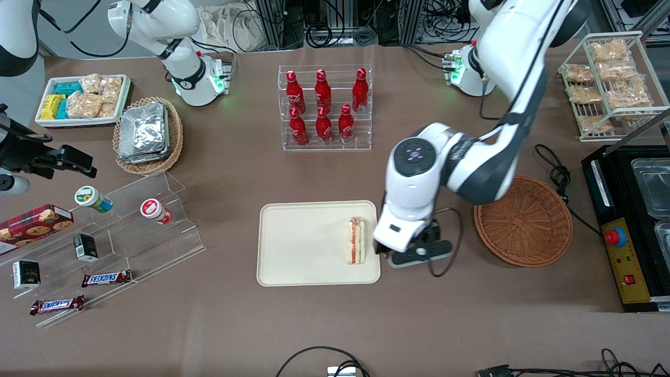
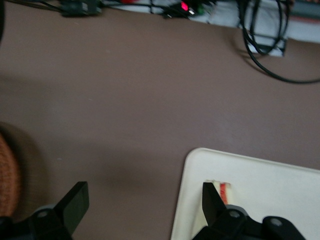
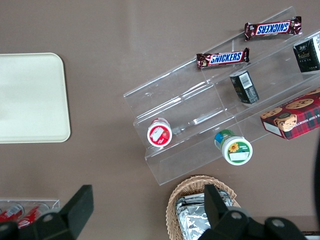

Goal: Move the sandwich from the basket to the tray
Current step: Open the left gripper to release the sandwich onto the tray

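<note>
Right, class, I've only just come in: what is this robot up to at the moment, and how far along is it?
The working left arm is moving a sandwich from the reddish-brown basket to the cream tray. The sandwich already lies on the tray, near the edge closest to the basket, and the basket holds nothing. The gripper hangs with its fingers open over the table between tray and basket, right at the tray's edge, holding nothing. So the placing looks done.
</note>
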`<state>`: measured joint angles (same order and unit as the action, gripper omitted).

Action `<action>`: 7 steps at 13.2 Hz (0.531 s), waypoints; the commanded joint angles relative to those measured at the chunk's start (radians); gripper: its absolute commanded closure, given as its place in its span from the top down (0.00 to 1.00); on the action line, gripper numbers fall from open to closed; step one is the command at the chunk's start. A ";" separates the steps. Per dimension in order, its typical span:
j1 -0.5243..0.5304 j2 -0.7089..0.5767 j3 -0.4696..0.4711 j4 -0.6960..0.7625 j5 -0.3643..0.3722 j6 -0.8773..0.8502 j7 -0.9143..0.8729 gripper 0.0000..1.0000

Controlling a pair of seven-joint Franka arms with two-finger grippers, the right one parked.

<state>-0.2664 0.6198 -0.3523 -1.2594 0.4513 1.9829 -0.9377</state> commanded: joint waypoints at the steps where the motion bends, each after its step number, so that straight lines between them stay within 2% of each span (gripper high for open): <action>1: 0.032 -0.069 -0.005 -0.032 -0.043 -0.051 0.028 1.00; 3: 0.065 -0.086 -0.005 -0.034 -0.060 -0.055 0.060 1.00; 7: 0.142 -0.143 -0.005 -0.034 -0.172 -0.113 0.190 1.00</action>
<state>-0.1690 0.5375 -0.3516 -1.2622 0.3295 1.9044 -0.8114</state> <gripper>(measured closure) 0.000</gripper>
